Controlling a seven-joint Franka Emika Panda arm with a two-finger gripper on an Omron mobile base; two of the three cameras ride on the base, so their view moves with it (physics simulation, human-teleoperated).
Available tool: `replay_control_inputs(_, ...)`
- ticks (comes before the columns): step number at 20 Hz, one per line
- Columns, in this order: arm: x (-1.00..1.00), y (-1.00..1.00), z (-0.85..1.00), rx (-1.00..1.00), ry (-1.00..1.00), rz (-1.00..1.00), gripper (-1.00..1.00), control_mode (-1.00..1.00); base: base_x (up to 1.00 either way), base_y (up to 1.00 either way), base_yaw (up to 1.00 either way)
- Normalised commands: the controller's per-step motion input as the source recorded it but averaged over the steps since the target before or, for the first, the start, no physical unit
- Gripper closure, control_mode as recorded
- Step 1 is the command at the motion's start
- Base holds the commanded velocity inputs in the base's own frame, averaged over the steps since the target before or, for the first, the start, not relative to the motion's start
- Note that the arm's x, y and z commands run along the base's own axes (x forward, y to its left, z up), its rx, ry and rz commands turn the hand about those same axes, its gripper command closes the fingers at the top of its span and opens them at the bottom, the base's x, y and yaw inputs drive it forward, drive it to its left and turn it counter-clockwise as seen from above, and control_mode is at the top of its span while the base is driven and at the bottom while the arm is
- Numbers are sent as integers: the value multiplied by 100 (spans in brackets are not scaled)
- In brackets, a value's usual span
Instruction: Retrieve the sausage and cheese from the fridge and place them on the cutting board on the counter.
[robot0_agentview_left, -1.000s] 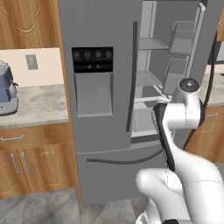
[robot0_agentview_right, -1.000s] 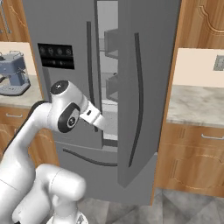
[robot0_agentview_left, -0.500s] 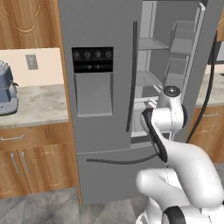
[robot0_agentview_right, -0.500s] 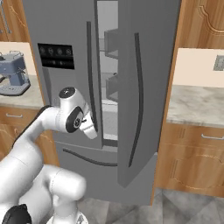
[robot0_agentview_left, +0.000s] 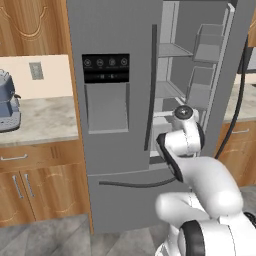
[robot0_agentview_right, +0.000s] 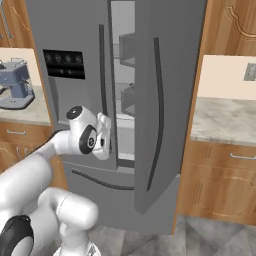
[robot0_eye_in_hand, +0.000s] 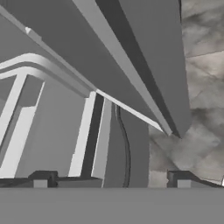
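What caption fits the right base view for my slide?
Open gripper at the fridge, right-hand door ajar.

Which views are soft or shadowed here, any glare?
Left base view: even flat light, fridge sharp, no glare. Right base view: the same, open door face shaded darker. Hand view: blurry, tilted, gripper tips soft-edged over grey fridge panels and mottled floor.

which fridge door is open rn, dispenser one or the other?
The other: the fridge's plain right door is swung out, baring the grey shelves. The left door with the black dispenser panel sits flush shut.
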Motion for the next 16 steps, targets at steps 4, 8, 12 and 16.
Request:
replay_control_inputs(4,1,-39,-2,0,-10,-34,-100,-100,0,0,0)
replay_control_inputs(8,0,-60,0,3,-8,-25,-100,-100,0,0,0)
replay_control_inputs(12,-4,-52,0,3,-4,-21,-100,-100,0,0,0)
replay_control_inputs(16,-43,-42,0,4,-5,-17,-100,-100,0,0,0)
